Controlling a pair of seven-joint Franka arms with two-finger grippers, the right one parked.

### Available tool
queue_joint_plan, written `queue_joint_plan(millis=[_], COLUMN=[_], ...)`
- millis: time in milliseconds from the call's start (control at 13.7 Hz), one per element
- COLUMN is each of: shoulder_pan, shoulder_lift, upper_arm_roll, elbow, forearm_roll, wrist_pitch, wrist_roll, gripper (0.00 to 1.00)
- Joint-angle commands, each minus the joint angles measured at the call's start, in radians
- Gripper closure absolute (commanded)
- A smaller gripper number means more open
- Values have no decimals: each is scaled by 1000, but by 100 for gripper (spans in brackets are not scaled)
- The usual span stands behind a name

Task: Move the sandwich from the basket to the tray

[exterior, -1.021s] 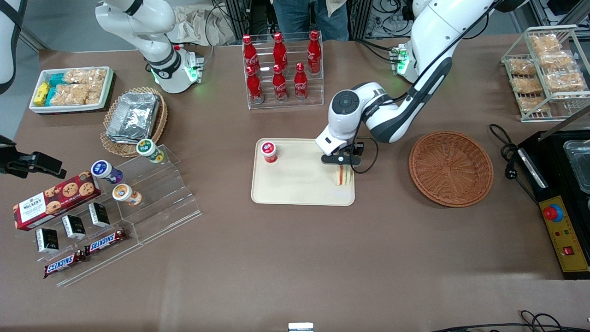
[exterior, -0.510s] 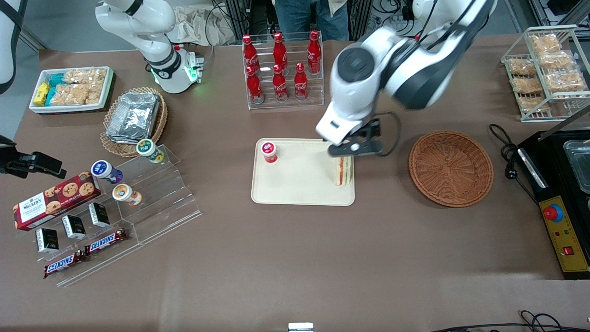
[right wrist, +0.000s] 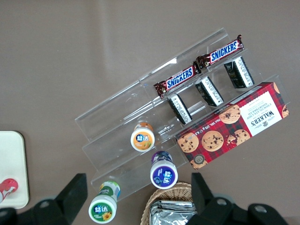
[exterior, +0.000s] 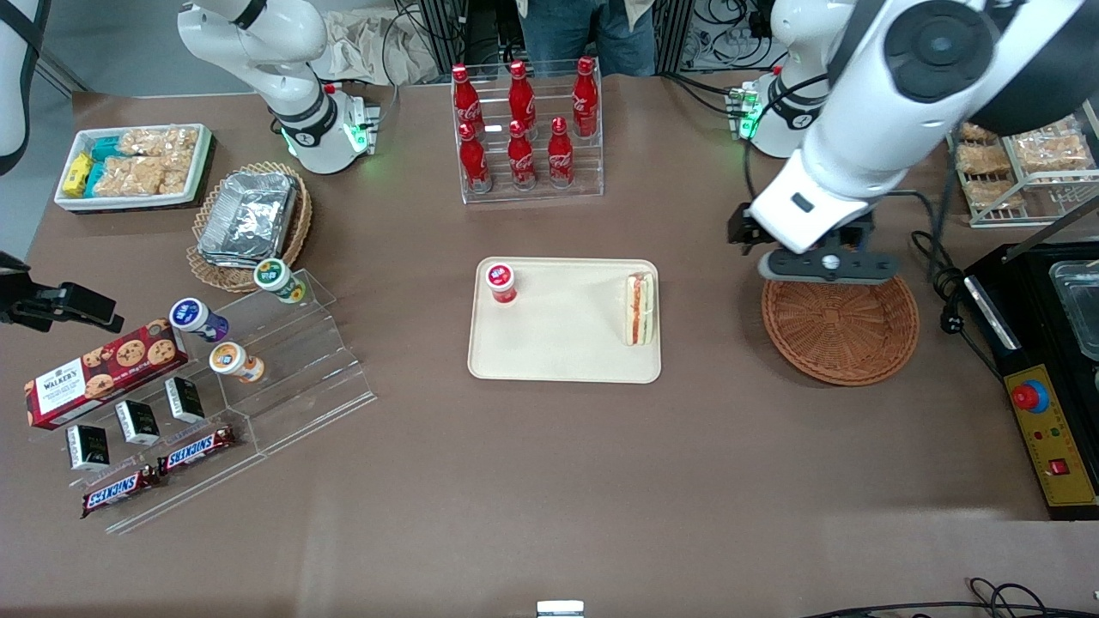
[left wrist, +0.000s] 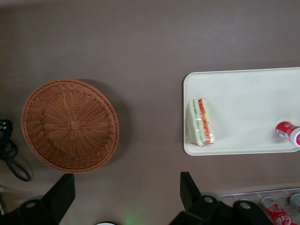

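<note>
Front view shows the sandwich [exterior: 639,309] lying on the tray [exterior: 558,356], at the tray's end nearest the basket [exterior: 840,319], with nothing gripping it. A second ago I was right down on it there; half a second ago I was lifting off. Now my gripper [exterior: 824,266] hangs high over the basket's rim, well apart from the sandwich, my fingers [left wrist: 63,194] spread wide with nothing between them. The basket is empty of food. A small red-capped cup [exterior: 501,282] stands at the tray's other end, unmoved. I judge the placement done: the sandwich has stayed put since I let go, so only my retreat remains.
</note>
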Motion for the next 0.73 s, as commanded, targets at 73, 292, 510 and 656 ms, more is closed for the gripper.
queue_joint_plan(millis=[73,292,510,656], shoulder_pan=[50,53,-1,-159], shoulder_lift=[-52,-58,-120,-161], upper_arm_roll=[-6,0,140,368], elbow=[-45,-59,-105,-133], forearm_roll=[-31,-39,-90,-104], wrist_pitch=[-1,3,25,34], wrist_roll=[71,85,167,258], gripper=[0,0,0,0])
